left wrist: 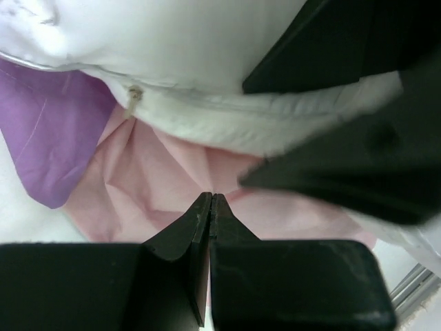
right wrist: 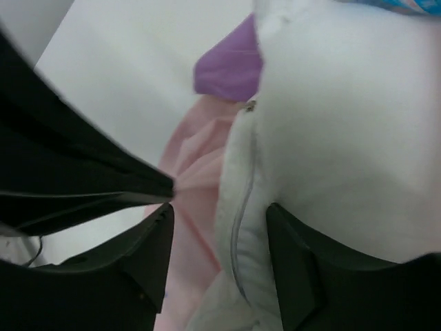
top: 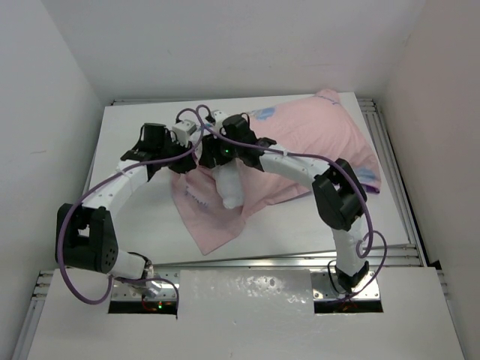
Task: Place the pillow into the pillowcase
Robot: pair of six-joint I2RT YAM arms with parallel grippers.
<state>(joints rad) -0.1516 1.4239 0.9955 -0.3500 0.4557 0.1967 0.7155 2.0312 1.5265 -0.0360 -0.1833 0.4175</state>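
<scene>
The pink pillowcase (top: 315,142) lies across the back right of the table, bulging over the white pillow inside it. A corner of the pillow (top: 231,187) sticks out of its mouth near the middle. My left gripper (top: 182,162) is shut on a pinch of the pillowcase's pink cloth (left wrist: 158,179), with folds fanning out from the tips (left wrist: 211,200). My right gripper (top: 223,157) stands open astride the pillow's zipped edge (right wrist: 241,207); one finger (right wrist: 289,241) touches the pillow. Purple lining (left wrist: 55,138) shows beside the pillow (left wrist: 207,41).
A loose flap of the pillowcase (top: 214,225) spreads toward the front of the white table (top: 135,225). White walls close in on the left, back and right. Metal rails (top: 300,259) run along the front and right edges. The two grippers sit almost touching.
</scene>
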